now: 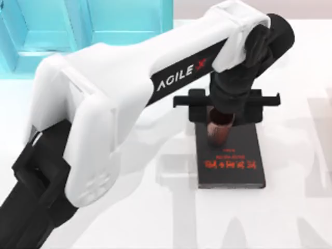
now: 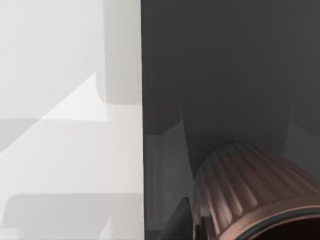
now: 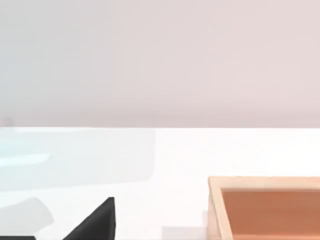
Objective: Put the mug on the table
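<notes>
Left pincer (image 1: 220, 122) at mug (image 1: 218, 132), over black book (image 1: 231, 158), shelf (image 1: 78, 26) behind

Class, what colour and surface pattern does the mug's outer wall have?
The mug is coppery reddish-brown with vertical ribs, clearest in the left wrist view.

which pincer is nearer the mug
Left. The left pincer is right at the mug, over the black book; the left wrist view has the mug close up. The right arm is parked away from it.
</notes>
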Tool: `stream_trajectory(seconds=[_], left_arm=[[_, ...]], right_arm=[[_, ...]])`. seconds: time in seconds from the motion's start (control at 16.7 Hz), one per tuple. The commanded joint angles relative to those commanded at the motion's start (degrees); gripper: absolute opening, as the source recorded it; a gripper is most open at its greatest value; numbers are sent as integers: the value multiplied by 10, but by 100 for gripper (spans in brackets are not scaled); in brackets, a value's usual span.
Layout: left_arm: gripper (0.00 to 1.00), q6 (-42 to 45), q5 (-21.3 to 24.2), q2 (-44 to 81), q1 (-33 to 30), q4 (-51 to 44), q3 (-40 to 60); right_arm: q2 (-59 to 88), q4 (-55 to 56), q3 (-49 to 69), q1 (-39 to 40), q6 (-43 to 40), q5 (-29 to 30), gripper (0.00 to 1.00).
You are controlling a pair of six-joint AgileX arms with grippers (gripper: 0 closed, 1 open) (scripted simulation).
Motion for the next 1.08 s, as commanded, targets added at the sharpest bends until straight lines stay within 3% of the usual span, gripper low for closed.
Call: stream_trajectory(seconds=[0.48, 0.84, 1.08], left_arm=[[0, 1, 1, 21, 0, -106, 129], [0, 15, 2, 2, 13, -96, 109], [0, 78, 12, -89, 80, -59, 1]], right_arm=[[0, 0, 0, 0, 0, 0, 100], [0, 0, 0, 0, 0, 0, 100], [0, 0, 0, 0, 0, 0, 100]])
